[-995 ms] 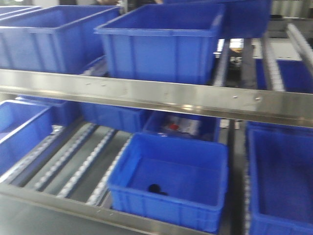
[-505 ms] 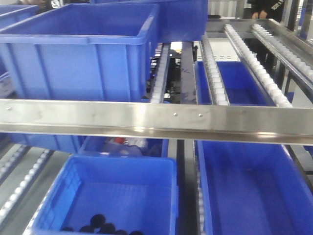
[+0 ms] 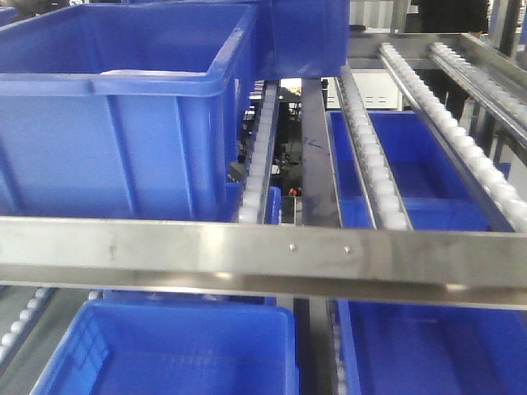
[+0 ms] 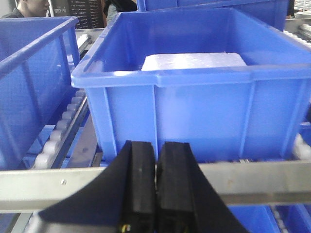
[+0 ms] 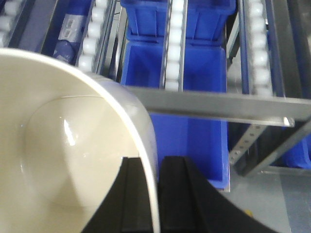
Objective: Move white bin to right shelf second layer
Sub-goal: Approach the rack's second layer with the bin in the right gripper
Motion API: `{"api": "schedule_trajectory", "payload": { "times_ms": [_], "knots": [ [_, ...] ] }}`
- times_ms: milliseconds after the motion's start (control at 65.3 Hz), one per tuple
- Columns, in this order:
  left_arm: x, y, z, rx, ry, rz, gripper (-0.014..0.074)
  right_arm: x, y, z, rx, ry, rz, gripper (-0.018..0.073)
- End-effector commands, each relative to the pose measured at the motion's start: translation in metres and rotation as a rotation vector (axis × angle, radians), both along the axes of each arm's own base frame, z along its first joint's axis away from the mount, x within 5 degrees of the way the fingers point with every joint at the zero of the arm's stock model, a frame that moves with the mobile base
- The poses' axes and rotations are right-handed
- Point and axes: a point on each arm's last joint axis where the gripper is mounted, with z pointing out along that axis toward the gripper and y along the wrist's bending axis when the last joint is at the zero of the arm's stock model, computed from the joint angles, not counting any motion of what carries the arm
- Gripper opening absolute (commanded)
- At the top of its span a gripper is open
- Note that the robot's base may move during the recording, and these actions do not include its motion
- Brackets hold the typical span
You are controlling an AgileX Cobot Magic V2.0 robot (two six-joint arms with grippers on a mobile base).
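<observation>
Steel-framed racks [image 3: 247, 251] crowded with big blue crates [image 3: 115, 123], grey floor [image 5: 272, 199] beneath, daylight behind.

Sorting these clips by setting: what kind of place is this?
Probably a warehouse or factory parts store. Steel-framed flow racks carry lanes of small white plastic rollers, and big blue rectangular plastic crates sit on several levels.

The front view has closed in: the blue crate [image 3: 123, 107] and steel rail [image 3: 263, 255] loom larger.
</observation>
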Motion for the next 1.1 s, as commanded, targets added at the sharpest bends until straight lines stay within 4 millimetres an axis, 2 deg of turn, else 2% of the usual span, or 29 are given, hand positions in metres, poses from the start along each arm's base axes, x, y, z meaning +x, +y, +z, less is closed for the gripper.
{"api": "schedule_trajectory", "payload": {
  "times_ms": [0,1087],
  "knots": [
    [0.0003,0.0002,-0.004,-0.017,-0.059,0.001,0.0085,0.0041,0.0,0.0156,-0.003,-0.109,0.003,0.0053],
    [0.0003,0.0002,-0.004,-0.017,-0.059,0.001,0.0085,0.0041,0.0,0.0156,-0.003,-0.109,0.003,0.0053]
  ]
}}
